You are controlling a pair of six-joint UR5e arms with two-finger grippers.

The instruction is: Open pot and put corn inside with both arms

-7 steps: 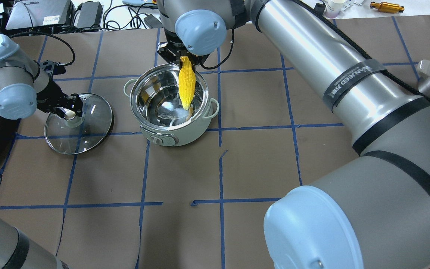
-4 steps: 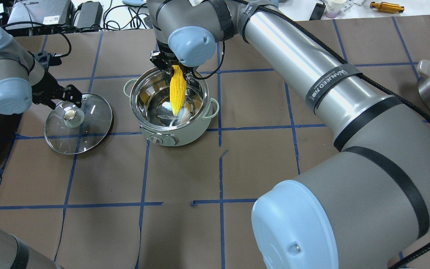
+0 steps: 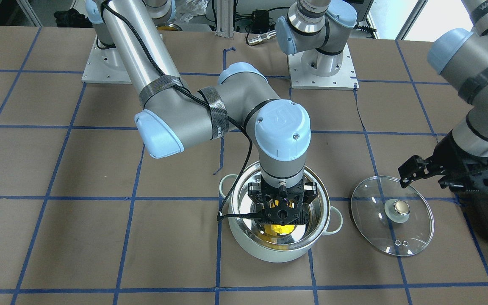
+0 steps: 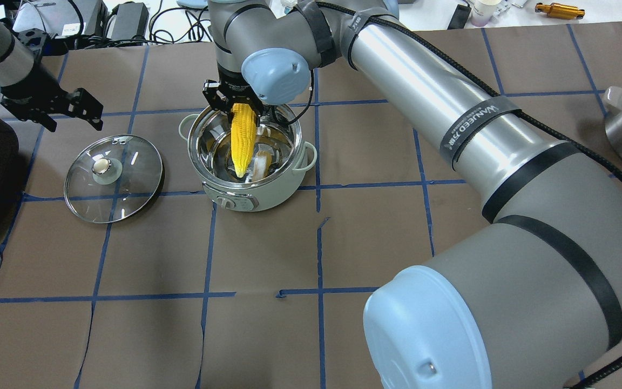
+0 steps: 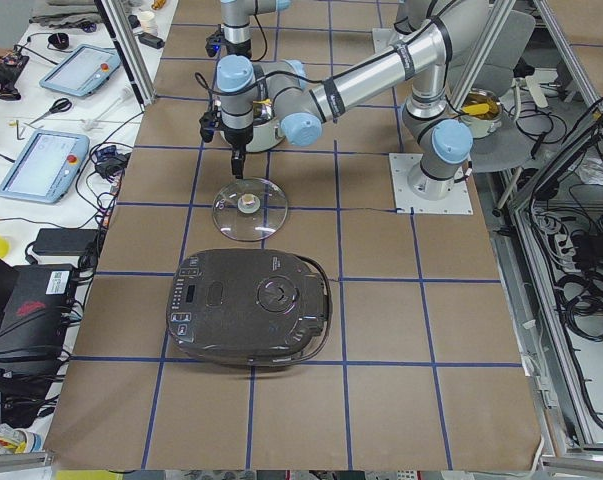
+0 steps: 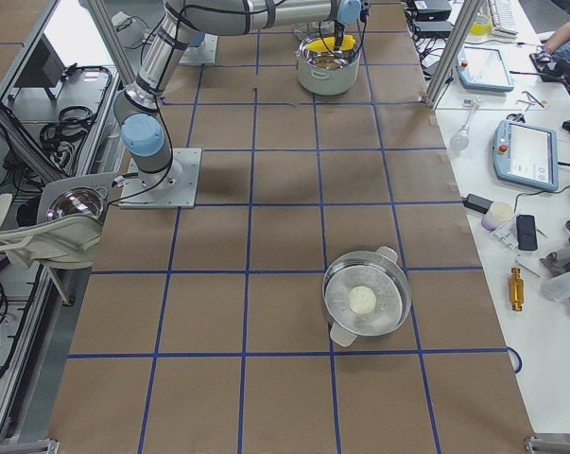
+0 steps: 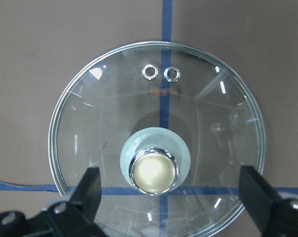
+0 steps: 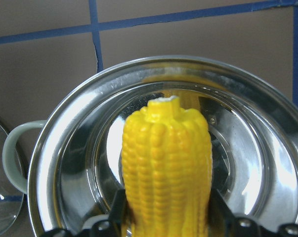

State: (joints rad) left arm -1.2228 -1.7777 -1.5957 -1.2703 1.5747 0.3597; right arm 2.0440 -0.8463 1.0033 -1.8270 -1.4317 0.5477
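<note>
The mint-white pot (image 4: 270,195) stands open, also seen from the front (image 3: 269,255). My right gripper (image 4: 239,108) is opening to let go of the thick end of the yellow corn (image 4: 241,141), still upright, tip down inside the steel bowl. The right wrist view shows the corn (image 8: 166,163) over the pot's inside (image 8: 257,163). The glass lid (image 4: 127,183) lies flat on the table left of the pot. My left gripper (image 4: 89,111) is open and empty, above and beyond the lid. In the left wrist view its fingers (image 7: 88,190) straddle the lid knob (image 7: 154,169) from above.
A black appliance (image 5: 249,305) sits at the table's left end, near my left arm. A steel steamer (image 6: 365,298) holding a white bun sits far to the right. Cables and boxes (image 4: 127,21) lie past the far edge.
My left gripper has let go of the lid knob, lifted and drawn back to the far left. My right gripper has moved left with the corn, its tip now deeper in the pot.
</note>
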